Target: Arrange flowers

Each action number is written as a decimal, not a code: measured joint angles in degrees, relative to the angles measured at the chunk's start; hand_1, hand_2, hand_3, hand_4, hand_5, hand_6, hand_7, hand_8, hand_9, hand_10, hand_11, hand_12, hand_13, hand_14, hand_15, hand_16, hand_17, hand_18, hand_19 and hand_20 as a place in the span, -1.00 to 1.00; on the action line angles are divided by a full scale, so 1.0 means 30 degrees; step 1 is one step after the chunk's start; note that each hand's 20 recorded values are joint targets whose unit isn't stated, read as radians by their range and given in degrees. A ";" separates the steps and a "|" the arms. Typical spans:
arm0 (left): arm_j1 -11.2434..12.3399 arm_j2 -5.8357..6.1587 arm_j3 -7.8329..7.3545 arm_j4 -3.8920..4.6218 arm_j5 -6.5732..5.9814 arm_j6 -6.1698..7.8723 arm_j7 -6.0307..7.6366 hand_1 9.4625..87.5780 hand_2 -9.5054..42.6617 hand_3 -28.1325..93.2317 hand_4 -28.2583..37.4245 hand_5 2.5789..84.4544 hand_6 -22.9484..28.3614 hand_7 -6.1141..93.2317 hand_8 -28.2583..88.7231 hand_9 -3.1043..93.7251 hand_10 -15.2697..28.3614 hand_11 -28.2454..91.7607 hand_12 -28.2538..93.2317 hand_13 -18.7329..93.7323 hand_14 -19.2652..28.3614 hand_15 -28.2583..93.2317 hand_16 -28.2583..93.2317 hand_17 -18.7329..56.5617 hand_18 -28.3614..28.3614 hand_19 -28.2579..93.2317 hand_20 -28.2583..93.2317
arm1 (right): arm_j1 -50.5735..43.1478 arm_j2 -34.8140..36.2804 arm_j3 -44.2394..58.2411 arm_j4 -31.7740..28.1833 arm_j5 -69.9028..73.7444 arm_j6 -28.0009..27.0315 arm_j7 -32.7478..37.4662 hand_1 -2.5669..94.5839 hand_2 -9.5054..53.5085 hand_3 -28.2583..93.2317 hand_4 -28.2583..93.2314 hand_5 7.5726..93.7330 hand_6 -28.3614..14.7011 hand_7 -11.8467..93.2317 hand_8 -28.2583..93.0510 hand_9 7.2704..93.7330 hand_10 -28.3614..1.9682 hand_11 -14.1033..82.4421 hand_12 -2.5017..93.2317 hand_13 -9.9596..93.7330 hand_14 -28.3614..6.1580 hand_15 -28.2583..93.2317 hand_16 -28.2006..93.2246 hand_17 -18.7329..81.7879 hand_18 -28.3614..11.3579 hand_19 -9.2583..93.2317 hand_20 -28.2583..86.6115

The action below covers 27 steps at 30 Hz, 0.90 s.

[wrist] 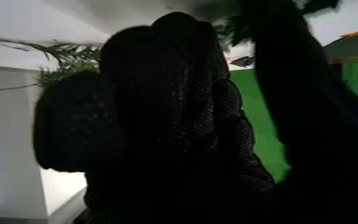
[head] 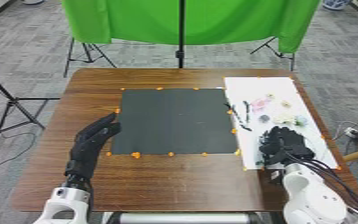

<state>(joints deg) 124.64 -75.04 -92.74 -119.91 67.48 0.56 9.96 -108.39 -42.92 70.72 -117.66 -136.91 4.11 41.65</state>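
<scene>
Robot hand on the right (head: 286, 142), in its black glove, is hovering or resting at the near part of the white sheet (head: 255, 85); whether it is standing open, closing up or clamping on something, I cannot tell. Flowers are lying on that sheet just beyond it: a pink bloom (head: 262, 104), pale cream blooms (head: 285, 120) nearer the glove, and a small dark bloom (head: 264, 119) beside them. Dark, slender stems (head: 238, 117) are stretching along the sheet's inner side. In the right wrist view, a green sprig (wrist: 69, 52) with narrow, feathery leaves is showing close beside the glove. Robot hand on the left (head: 90, 142) is holding its fingers straight above the brown bench (head: 184, 185), pointing forward, near the dark mat (head: 171, 122).
</scene>
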 measured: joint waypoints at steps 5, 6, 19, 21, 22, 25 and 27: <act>0.0002 -0.0033 -0.0131 -0.0023 0.0065 -0.0499 -0.0391 -0.44 -0.97 0.50 -0.64 0.03 0.01 -0.68 -0.61 -0.03 0.27 -0.26 -0.28 -0.10 0.50 -0.17 -0.47 -0.45 0.52 -0.39 -0.18 | 0.0177 -0.0352 0.0275 -0.0717 0.1367 -0.1170 0.0346 0.93 -1.00 -0.94 0.24 0.61 0.19 -0.25 -0.06 0.89 0.16 -0.12 -0.02 1.00 0.45 0.34 -0.09 0.89 0.26 0.78 0.21; 0.0002 -0.0033 -0.0144 -0.0027 0.0068 -0.0565 -0.0459 -0.44 -0.97 0.50 -0.64 0.03 0.02 -0.68 -0.61 -0.03 0.27 -0.26 -0.28 -0.10 0.50 -0.17 -0.47 -0.46 0.52 -0.39 -0.18 | 0.0283 -0.0406 0.0333 -0.0776 0.1756 -0.1387 0.0391 0.91 -1.00 -0.87 0.20 0.61 0.18 -0.25 -0.06 0.89 0.17 -0.11 -0.03 1.00 0.46 0.35 -0.10 0.90 0.27 0.78 0.20; -0.0051 0.0018 -0.0636 -0.0011 -0.0124 -0.0490 -0.0472 -0.43 -0.95 0.50 -0.64 0.05 0.02 -0.67 -0.61 -0.01 0.28 -0.25 -0.28 -0.08 0.51 -0.16 -0.47 -0.46 0.53 -0.38 -0.18 | 0.0350 -0.0452 0.1033 -0.0667 0.7349 0.3286 -0.0608 0.53 -1.00 0.06 -0.38 0.61 0.13 -0.21 -0.06 0.89 0.18 0.04 -0.14 1.00 0.52 0.44 -0.17 0.94 0.27 0.78 0.25; -0.0083 0.0151 -0.0704 0.0013 -0.0262 -0.0109 -0.0203 -0.44 -0.92 0.50 -0.64 0.05 0.02 -0.66 -0.61 -0.01 0.29 -0.24 -0.28 -0.08 0.51 -0.16 -0.47 -0.46 0.53 -0.38 -0.18 | 0.0646 -0.0438 0.0989 -0.0909 0.8452 0.3880 -0.1078 0.52 -1.00 0.08 -0.40 0.61 0.13 -0.21 -0.06 0.89 0.17 0.05 -0.14 1.00 0.53 0.44 -0.17 0.94 0.27 0.78 0.25; -0.0103 0.0239 -0.0720 0.0032 -0.0346 0.0181 -0.0001 -0.47 -0.89 0.50 -0.65 0.06 0.02 -0.66 -0.61 0.00 0.29 -0.24 -0.28 -0.08 0.51 -0.16 -0.47 -0.45 0.53 -0.38 -0.18 | 0.0917 -0.0435 0.0867 -0.1045 0.8874 0.4034 -0.1302 0.52 -1.00 0.09 -0.40 0.61 0.12 -0.20 -0.06 0.89 0.16 0.05 -0.14 1.00 0.53 0.44 -0.17 0.94 0.27 0.78 0.25; -0.0170 0.0531 -0.0782 0.0121 -0.0682 0.1203 0.0740 -0.51 -0.85 0.52 -0.68 0.06 0.02 -0.66 -0.61 0.00 0.30 -0.24 -0.28 -0.08 0.51 -0.16 -0.48 -0.45 0.52 -0.38 -0.18 | 0.2305 -0.0439 -0.0078 -0.1402 0.9904 0.4210 -0.1932 0.51 -1.00 0.09 -0.40 0.61 0.12 -0.19 -0.06 0.89 0.16 0.06 -0.15 1.00 0.53 0.44 -0.17 0.95 0.26 0.79 0.25; -0.0192 0.0707 -0.0953 0.0189 -0.0880 0.1605 0.1029 -0.51 -0.84 0.52 -0.69 0.06 0.02 -0.66 -0.61 0.00 0.29 -0.24 -0.29 -0.08 0.51 -0.16 -0.48 -0.45 0.52 -0.38 -0.18 | 0.3551 -0.0499 -0.1037 -0.1526 1.0617 0.4232 -0.2303 0.51 -1.00 0.10 -0.40 0.60 0.12 -0.19 -0.06 0.89 0.16 0.07 -0.15 1.00 0.53 0.44 -0.17 0.94 0.27 0.79 0.25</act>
<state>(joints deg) 124.07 -72.92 -95.60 -119.34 64.84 5.38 13.05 -97.74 -44.42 67.61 -122.24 -105.06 16.80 34.74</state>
